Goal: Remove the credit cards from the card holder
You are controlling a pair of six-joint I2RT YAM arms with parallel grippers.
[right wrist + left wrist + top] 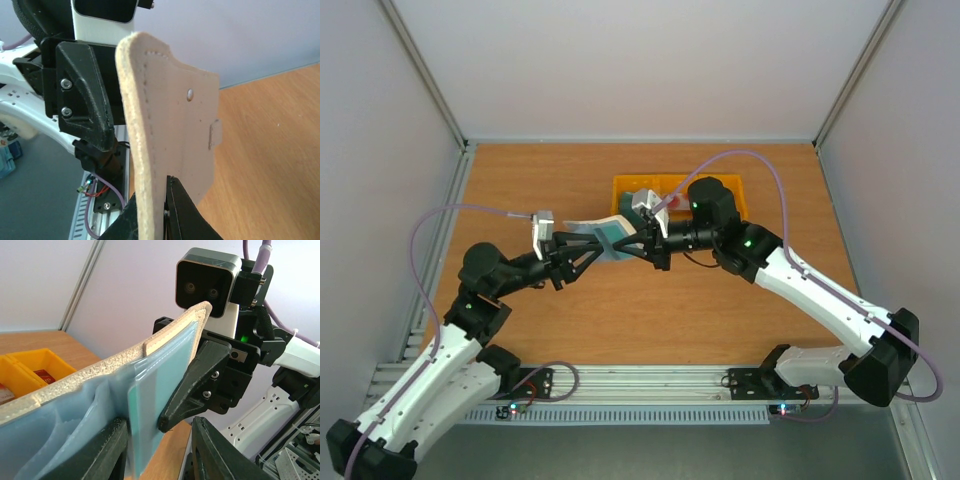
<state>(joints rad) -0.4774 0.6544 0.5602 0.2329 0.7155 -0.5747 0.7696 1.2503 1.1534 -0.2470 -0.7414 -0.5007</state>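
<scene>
Right jaws clamped the holder (170,125) by its lower edge; left jaws stood apart, straddling a teal card (145,425). Closing squarely, then pulling straight out, seemed wisest.

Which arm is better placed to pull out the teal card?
Left: the left end effector straddles the teal card in the holder, while the right end effector is clamped on the holder's edge.

Pale walls (620,60) enclose a wooden table (570,330) — metal rail (650,385) along its near edge.
</scene>
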